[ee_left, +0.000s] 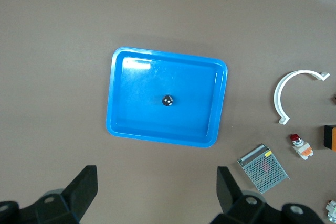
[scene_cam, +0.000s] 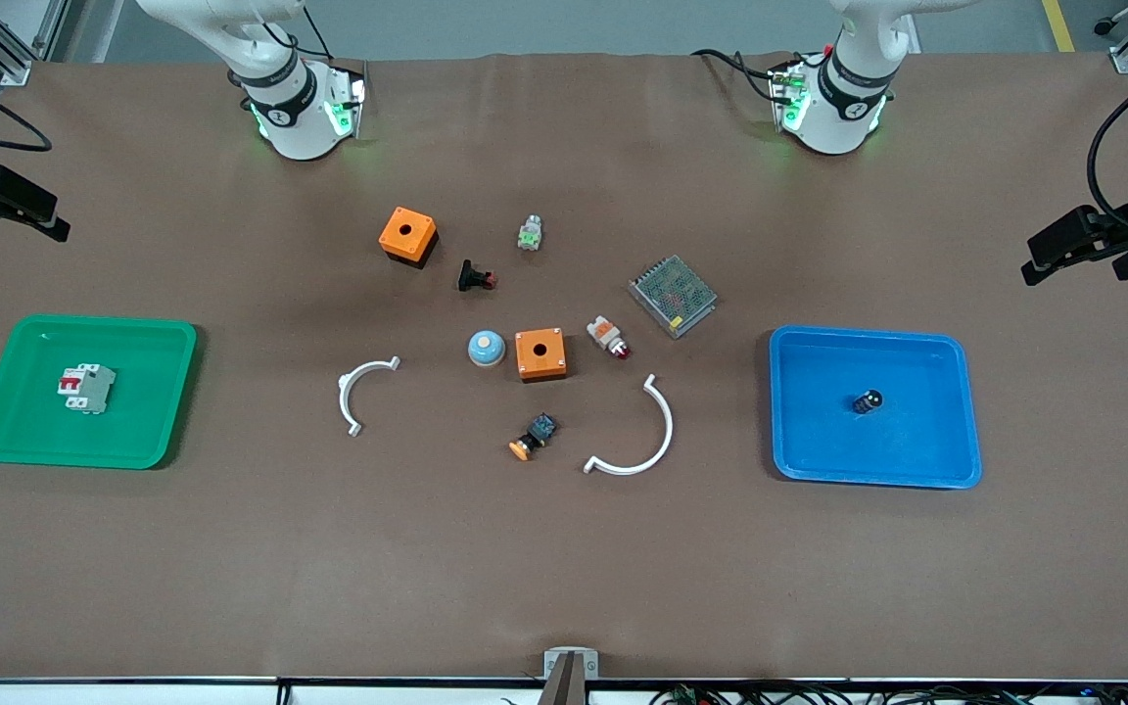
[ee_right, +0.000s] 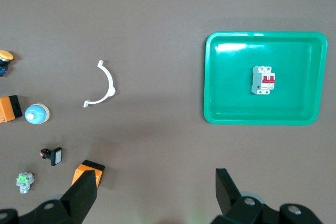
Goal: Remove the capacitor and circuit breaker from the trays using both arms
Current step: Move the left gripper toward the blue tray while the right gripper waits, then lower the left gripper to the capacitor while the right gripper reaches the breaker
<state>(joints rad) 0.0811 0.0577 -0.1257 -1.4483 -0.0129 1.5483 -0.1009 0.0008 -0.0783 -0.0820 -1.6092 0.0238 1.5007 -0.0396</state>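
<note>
Each pincer, left (ee_left: pixel 157 192) and right (ee_right: pixel 156 195), hangs spread and empty high above the bench, where the tiny, likely roll-prone black cylindrical capacitor (scene_cam: pixel 868 401) wants a side pinch, and the rigid grey rectangular circuit breaker (scene_cam: pixel 86 388) its flat flanks.

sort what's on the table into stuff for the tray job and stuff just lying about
For the job:
small grey circuit breaker with red levers in green plastic tray
tiny black capacitor in blue plastic tray

Lying about:
two orange boxes
two white curved clips
metal mesh box

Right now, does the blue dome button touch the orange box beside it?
Apart. In the front view a thin strip of brown table shows between the blue dome button and the orange box; they lie side by side without contact.
</note>
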